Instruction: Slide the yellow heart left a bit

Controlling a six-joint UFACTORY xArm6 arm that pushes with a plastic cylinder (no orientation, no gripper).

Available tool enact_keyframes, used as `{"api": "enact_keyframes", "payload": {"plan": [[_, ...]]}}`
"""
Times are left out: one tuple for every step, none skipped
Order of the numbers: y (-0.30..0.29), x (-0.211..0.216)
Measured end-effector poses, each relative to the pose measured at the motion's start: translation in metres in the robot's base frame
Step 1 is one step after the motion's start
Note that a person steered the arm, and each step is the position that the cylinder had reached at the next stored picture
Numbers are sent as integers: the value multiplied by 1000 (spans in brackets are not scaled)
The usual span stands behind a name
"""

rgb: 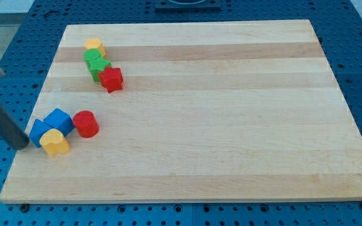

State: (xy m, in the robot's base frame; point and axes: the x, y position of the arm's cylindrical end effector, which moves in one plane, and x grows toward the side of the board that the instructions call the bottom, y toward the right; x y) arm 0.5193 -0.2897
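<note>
The yellow heart point(56, 143) lies near the board's left edge, at the lower left of the view. It touches a blue triangular block point(39, 130) and sits just below a blue block point(60, 120). A red cylinder point(86, 123) stands to their right. My tip point(22, 145) rests at the board's left edge, just left of the blue triangular block and about 50 px left of the yellow heart. The dark rod slants up to the view's left edge.
A second cluster sits at the upper left: a yellow block point(94, 46), a green block point(93, 59), another green block point(99, 69) and a red star-like block point(112, 79). The wooden board point(231, 125) lies on a blue perforated table.
</note>
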Motion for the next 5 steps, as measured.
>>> {"api": "enact_keyframes", "payload": {"plan": [[49, -14], [113, -26], [141, -28], [130, -21], [91, -11]]}}
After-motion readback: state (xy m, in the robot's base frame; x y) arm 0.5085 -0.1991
